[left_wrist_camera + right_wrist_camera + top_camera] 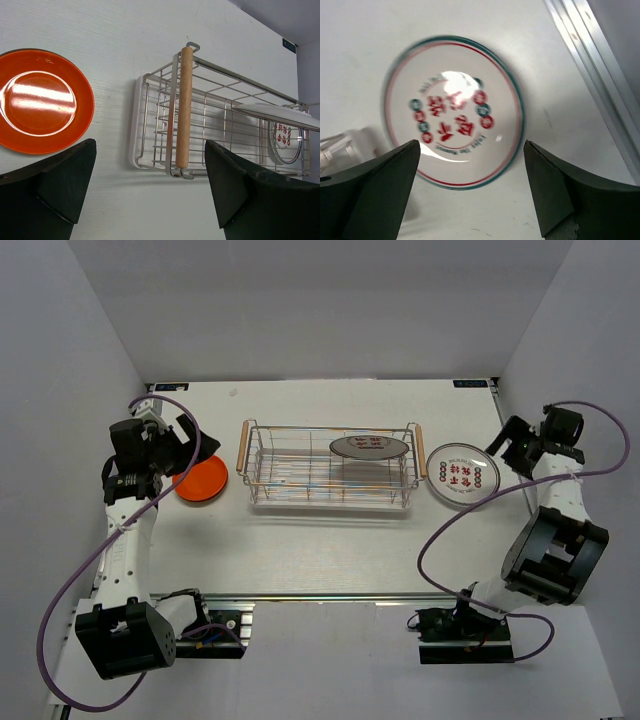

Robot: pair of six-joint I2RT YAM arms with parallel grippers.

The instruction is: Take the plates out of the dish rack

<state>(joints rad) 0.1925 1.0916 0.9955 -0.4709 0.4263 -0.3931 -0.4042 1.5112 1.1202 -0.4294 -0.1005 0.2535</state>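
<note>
The chrome wire dish rack (300,480) with wooden handles stands mid-table and also shows in the left wrist view (200,125). One white plate (369,447) leans in its right part, its edge visible in the left wrist view (277,115). A red-orange plate (199,480) lies flat left of the rack, also in the left wrist view (42,100). A white plate with red characters (463,476) lies flat right of the rack, also in the right wrist view (452,112). My left gripper (150,185) is open and empty above the orange plate's side. My right gripper (472,190) is open and empty over the white plate.
A metal rail (597,75) runs along the table's right edge, close to the white plate. White walls enclose the table on three sides. The arm bases and cables sit at the near edge (330,605).
</note>
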